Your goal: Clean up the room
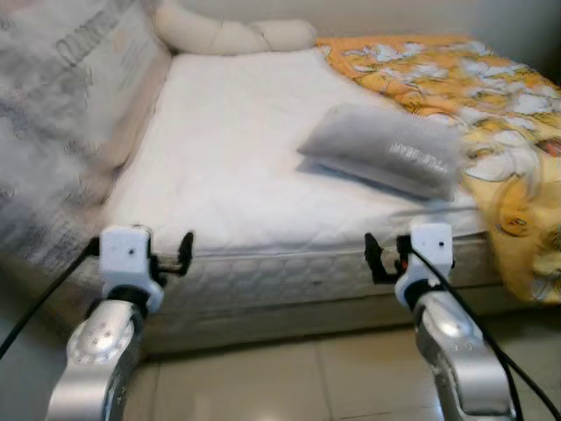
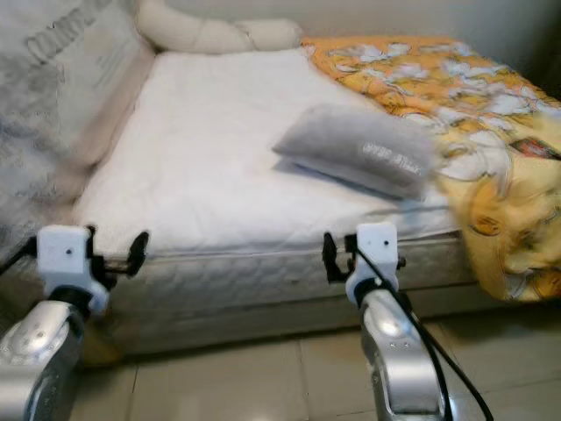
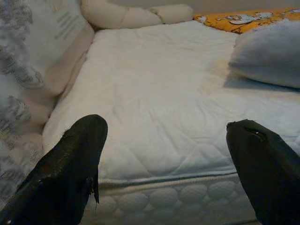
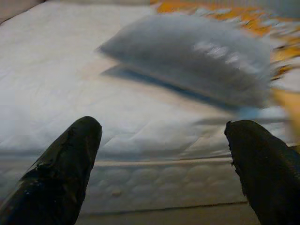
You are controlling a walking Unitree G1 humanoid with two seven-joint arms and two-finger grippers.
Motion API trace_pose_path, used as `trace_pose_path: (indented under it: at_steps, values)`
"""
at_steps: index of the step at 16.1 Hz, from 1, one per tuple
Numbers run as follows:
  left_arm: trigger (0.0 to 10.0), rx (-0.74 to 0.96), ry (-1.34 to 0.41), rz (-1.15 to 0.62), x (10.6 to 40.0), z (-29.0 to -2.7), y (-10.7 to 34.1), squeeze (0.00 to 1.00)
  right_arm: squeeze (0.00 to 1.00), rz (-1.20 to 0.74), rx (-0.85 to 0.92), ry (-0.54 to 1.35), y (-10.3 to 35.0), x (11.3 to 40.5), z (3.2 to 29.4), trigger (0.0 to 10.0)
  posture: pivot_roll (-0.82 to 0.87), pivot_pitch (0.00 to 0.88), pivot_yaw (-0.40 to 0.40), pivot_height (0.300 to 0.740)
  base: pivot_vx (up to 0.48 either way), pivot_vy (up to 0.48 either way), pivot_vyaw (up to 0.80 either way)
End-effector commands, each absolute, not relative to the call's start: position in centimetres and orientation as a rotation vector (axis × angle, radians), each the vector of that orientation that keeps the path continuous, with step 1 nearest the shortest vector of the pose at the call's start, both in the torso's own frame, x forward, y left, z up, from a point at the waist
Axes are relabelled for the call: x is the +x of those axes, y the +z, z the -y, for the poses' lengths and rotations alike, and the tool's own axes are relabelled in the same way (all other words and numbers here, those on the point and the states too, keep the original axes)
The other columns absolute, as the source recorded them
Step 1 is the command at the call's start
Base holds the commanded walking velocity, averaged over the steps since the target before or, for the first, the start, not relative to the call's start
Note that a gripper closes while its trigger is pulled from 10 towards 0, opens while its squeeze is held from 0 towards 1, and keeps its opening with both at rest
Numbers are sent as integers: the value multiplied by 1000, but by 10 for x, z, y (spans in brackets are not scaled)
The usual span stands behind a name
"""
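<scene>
**White mattress, grey pillow, both grippers held before the bed**

White quilted fabric covers the mattress (image 1: 228, 167), which takes up most of the head views. A grey pillow (image 1: 386, 151) lies flat on it, on the robot's right and near the front edge, with pale lettering on its top face that is too blurred to read. Just beside the pillow, on the right, an orange and yellow patterned blanket (image 1: 491, 114) is heaped along that side of the bed and hangs down over the front corner toward the floor. At the far end of the mattress lies a long cream bolster (image 1: 232, 35). On the left a large cushion (image 1: 61, 114) with grey print leans against the bed's side.

The left gripper (image 3: 164, 154) hovers in front of the mattress's front edge, at about its height, on the left. Its two black fingers (image 3: 70, 164) are spread wide apart with nothing between them. The right gripper (image 4: 164, 159) hovers likewise before the front edge, in line with the pillow but well short of it. Its fingers (image 4: 61, 164) are also spread wide and hold nothing.

Pale tiled floor (image 1: 289, 377) shows below the bed, between the two silver arms.
</scene>
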State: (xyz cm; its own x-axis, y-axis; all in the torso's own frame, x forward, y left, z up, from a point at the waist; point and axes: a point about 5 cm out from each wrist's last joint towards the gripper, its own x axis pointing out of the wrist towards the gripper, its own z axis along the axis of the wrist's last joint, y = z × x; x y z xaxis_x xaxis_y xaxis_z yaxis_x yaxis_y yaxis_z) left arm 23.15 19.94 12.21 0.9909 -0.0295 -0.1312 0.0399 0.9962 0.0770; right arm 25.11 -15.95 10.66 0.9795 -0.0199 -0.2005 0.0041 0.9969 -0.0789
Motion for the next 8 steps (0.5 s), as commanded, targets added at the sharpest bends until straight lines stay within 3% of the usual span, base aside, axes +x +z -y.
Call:
trace_pose_path:
  at_steps: [1, 3, 8]
  values:
    - [10000, 69, -72, -114, 232, -192, 125, 0, 0, -162, -109, -86, 111, 250, 170, 10000, 40, 0, 2, 740, 296, 0, -800]
    - [10000, 68, -76, -112, 232, -190, 125, 0, 0, -195, -89, -85, 106, 248, 172, 10000, 41, 0, 1, 740, 298, 0, -691]
    - [10000, 73, -96, -110, 234, -189, 125, 0, 0, -221, 16, 12, 104, 247, 166, 10000, 44, 0, 5, 740, 302, 0, 0]
